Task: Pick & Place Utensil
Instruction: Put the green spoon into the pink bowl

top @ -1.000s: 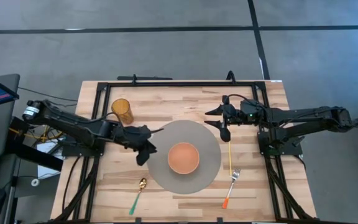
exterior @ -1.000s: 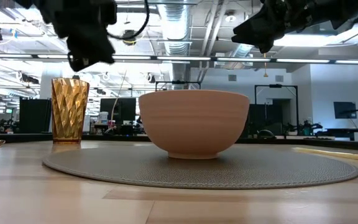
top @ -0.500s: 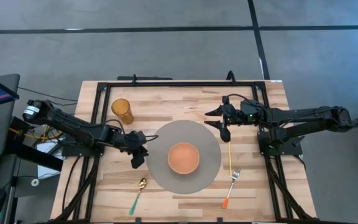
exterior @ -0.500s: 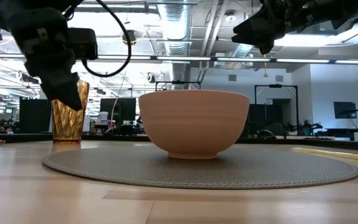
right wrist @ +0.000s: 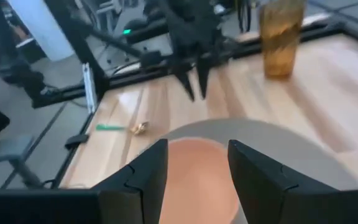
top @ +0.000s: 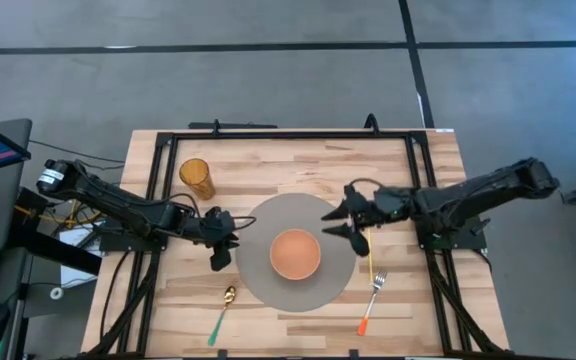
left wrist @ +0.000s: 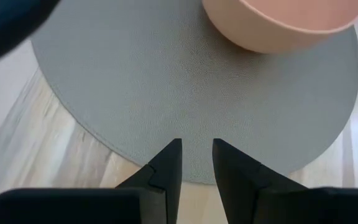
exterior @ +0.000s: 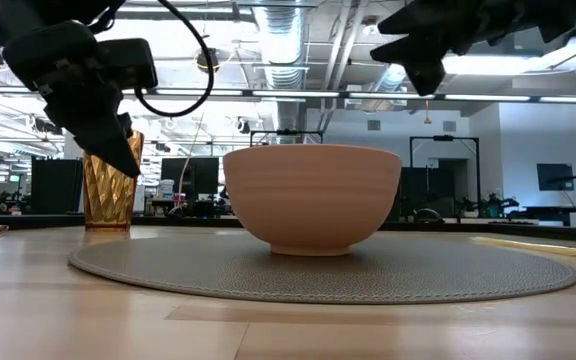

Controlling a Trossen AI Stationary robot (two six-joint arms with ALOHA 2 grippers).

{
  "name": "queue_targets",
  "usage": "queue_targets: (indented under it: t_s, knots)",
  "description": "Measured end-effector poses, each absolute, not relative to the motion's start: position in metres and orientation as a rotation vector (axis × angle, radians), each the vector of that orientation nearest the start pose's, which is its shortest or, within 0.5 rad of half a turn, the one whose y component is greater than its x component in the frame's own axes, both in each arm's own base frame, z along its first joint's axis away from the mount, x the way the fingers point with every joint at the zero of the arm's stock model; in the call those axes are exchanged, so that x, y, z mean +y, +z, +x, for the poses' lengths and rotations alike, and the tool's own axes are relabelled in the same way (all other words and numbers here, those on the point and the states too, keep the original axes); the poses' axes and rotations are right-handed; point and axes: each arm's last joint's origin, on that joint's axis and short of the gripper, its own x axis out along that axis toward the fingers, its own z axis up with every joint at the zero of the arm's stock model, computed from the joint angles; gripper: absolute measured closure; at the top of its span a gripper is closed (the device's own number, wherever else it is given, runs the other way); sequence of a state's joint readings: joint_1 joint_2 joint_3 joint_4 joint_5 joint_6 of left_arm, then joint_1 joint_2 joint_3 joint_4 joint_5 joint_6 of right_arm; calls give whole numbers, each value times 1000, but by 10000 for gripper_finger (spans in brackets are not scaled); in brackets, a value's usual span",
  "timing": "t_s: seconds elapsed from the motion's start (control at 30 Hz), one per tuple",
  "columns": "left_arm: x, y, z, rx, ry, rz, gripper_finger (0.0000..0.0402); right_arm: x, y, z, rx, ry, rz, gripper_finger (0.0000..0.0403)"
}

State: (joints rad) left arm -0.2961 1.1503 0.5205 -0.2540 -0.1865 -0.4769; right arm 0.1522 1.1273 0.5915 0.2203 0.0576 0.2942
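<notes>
A spoon (top: 220, 312) with a green handle lies on the wooden table near the front edge, left of the grey round mat (top: 338, 280). It shows in the right wrist view too, spoon (right wrist: 127, 127). A fork (top: 371, 300) with an orange handle lies right of the mat. My left gripper (top: 220, 256) hangs above the mat's left edge, fingers a narrow gap apart, left gripper (left wrist: 196, 152), holding nothing. My right gripper (top: 344, 220) is partly open over the mat's right part beside the bowl (top: 295, 253), right gripper (right wrist: 197, 158), and it is empty.
The terracotta bowl (exterior: 311, 195) stands in the mat's middle. An amber faceted cup (top: 196, 178) stands at the table's far left, cup (exterior: 106, 180). A thin yellow stick (top: 370, 255) lies by the mat's right edge above the fork. A black frame borders the table.
My left gripper has moved off the mat toward the table's left and come down, then held over the mat's left edge. My right gripper has moved toward the near edge and the bowl. The utensils, bowl and cup have stayed where they were.
</notes>
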Motion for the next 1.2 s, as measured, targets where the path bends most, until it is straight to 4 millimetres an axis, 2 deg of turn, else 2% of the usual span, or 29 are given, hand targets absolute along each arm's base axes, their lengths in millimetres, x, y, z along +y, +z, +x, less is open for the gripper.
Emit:
queue_targets:
  t_s: [0.1,0.23,0.37,0.5,0.6,0.67,0.8,0.97,1.1,1.2]
  knots:
    - [-58,174,198,863,87,-222,312,43,235,237,340,45,214,238]
    - [-63,174,197,867,62,-208,312,43,244,237,363,16,206,231]
    - [-64,174,196,866,60,-203,311,45,264,244,505,-19,234,226]
    - [-62,174,197,833,143,-165,312,49,282,254,686,-57,235,225]
    - [-60,175,197,813,188,-144,311,51,287,256,817,-112,281,226]
    - [-60,175,197,813,188,-144,311,50,287,256,884,-167,341,227]
    - [-60,174,197,814,189,-144,311,48,272,246,1047,-314,471,225]
    - [-59,166,192,840,190,-132,311,43,260,231,1228,-517,537,226]
    - [-59,157,185,866,198,-137,311,39,256,224,1299,-642,598,227]
    - [-60,155,183,865,207,-169,311,36,257,223,1283,-699,628,227]
